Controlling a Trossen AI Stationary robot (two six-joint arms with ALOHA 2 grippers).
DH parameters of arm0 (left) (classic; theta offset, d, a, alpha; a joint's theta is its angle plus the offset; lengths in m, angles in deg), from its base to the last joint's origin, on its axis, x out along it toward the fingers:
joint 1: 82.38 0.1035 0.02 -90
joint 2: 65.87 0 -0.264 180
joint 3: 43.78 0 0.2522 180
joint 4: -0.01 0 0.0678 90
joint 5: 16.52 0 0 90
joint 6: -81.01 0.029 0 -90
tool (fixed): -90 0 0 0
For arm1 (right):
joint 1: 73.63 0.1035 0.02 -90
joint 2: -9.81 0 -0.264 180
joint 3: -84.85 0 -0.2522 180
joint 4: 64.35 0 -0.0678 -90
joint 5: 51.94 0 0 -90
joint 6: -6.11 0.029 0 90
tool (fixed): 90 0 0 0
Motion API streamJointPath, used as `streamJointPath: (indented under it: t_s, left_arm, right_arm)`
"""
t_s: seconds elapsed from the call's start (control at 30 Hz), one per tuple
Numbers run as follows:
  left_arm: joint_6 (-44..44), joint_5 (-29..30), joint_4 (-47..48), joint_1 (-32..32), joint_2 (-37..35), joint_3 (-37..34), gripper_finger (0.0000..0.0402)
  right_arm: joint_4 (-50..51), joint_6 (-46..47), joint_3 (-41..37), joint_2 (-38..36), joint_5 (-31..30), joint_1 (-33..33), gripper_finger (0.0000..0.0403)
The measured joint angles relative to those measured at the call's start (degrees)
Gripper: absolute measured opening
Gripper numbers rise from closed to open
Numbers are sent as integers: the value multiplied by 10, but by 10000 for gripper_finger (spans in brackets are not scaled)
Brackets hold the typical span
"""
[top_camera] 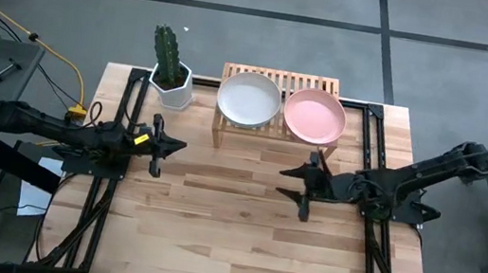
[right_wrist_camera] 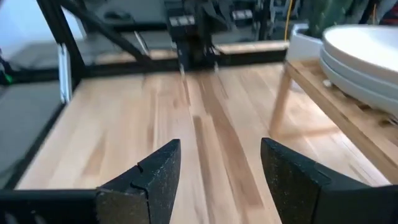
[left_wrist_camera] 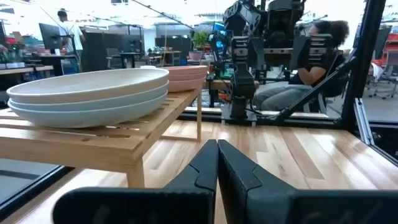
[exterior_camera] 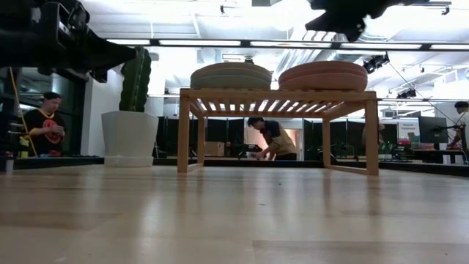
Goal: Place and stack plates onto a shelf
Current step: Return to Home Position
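Observation:
Two stacks of plates rest on the slatted top of the light wooden shelf (top_camera: 272,133) at the table's far side. The left stack (top_camera: 249,98) has a whitish plate on top; the left wrist view shows pale plates under it (left_wrist_camera: 93,93). The right stack (top_camera: 315,115) is pink on top. In the low view the two stacks (exterior_camera: 231,75) (exterior_camera: 323,75) sit side by side on the shelf (exterior_camera: 278,95). My left gripper (top_camera: 166,146) is shut, left of the shelf and near of the cactus pot. My right gripper (top_camera: 290,183) is open, just near of the shelf's right end, holding nothing.
A white hexagonal pot with a green cactus (top_camera: 171,74) stands at the shelf's left. Bare wooden tabletop (top_camera: 239,241) spreads across the near half. Black frame rails (top_camera: 102,193) run along both table sides. People sit and stand in the room beyond the table (exterior_camera: 270,139).

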Motion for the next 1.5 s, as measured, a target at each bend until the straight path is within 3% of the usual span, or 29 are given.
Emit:
streamJointPath:
  t_s: [0.1,0.23,0.3,0.4,0.6,0.87,0.97,1.13,1.37,1.5]
  left_arm:
    - [1,2,20,0,-13,0,0]
    - [6,4,25,0,-20,0,0]
    - [11,4,22,0,-22,0,0]
    - [19,4,23,0,-24,0,0]
    - [29,2,23,0,-24,0,0]
    - [30,2,24,0,-24,0,0]
    - [38,2,25,0,-24,0,0]
    - [55,2,34,0,-24,0,0]
    - [24,19,80,0,-24,0,0]
    - [13,28,102,0,-24,0,0]
  right_arm:
    - [97,17,0,-45,-2,0,191]
    - [230,69,0,-92,-17,1,121]
    - [235,79,-16,-111,-24,8,70]
    - [156,77,-88,-146,-25,21,12]
    - [-57,50,-216,-216,31,-15,7]
    - [-61,-16,-218,-252,210,-200,2]
    - [-55,-41,-218,-252,239,-233,0]
    - [-28,-43,-222,-252,245,-204,0]
    - [-139,-32,-312,-286,171,-124,0]
    - [-129,-32,-323,-331,170,-122,0]
